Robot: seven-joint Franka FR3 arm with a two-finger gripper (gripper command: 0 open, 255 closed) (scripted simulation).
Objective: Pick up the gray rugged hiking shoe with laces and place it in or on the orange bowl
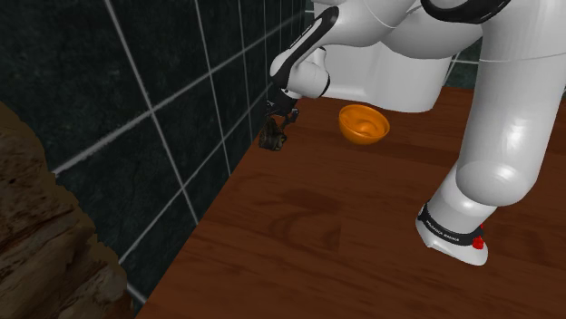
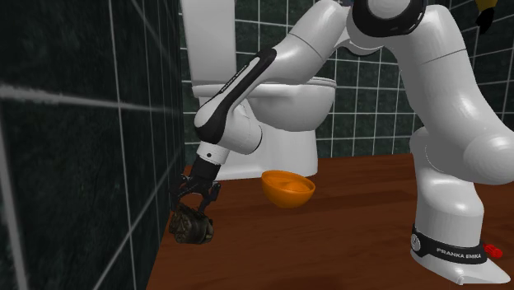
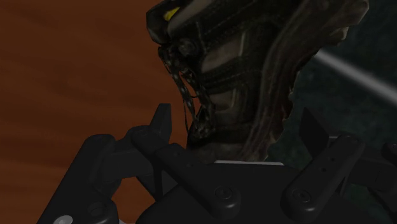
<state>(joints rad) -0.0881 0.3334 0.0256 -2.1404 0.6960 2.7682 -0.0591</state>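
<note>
A dark tiled wall [image 1: 136, 109] took up the left of the shoulder view, with a brown wooden floor [image 1: 345, 236] spreading right of it. A white toilet [image 2: 288, 99] stood at upper centre of the second exterior view. The white arm [image 2: 247, 91] reached down to the left in front of it. The orange bowl [image 2: 288, 188] sat on the floor at the toilet's foot, apart from the gripper. The dark laced hiking shoe [image 2: 192, 226] was at lower left, by the wall. The gripper [image 2: 196, 206] was over it, its fingers [image 3: 162, 127] spread wide and clear of the shoe's sides.
</note>
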